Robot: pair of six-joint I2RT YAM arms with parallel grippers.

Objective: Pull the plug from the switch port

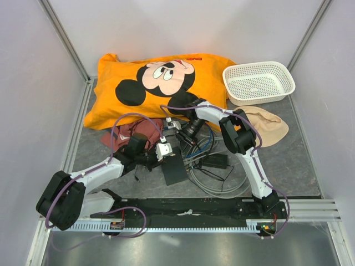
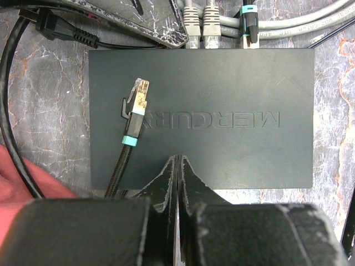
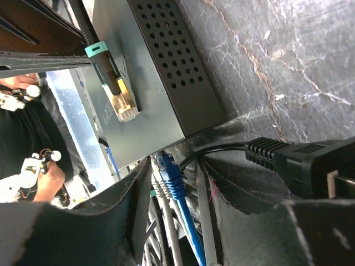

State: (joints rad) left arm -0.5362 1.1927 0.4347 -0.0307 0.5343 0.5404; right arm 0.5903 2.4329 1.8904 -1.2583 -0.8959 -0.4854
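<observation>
My right gripper (image 3: 174,169) stood about half wide, one finger at each side of the blue plug (image 3: 169,178). This plug sat in its switch port (image 3: 160,154), at the 6 o'clock edge of the switch (image 3: 155,77) in my right wrist view. A grey plug (image 3: 157,189) lay just beside it, also between my fingers. I judged I should take only the blue one, press its latch and pull straight out. My left gripper (image 2: 177,166), shut, rested on the box to steady it.

One grey switch box (image 2: 222,77), one loose plug (image 2: 138,95), one basket (image 1: 244,98), one pillow (image 1: 111,105).
</observation>
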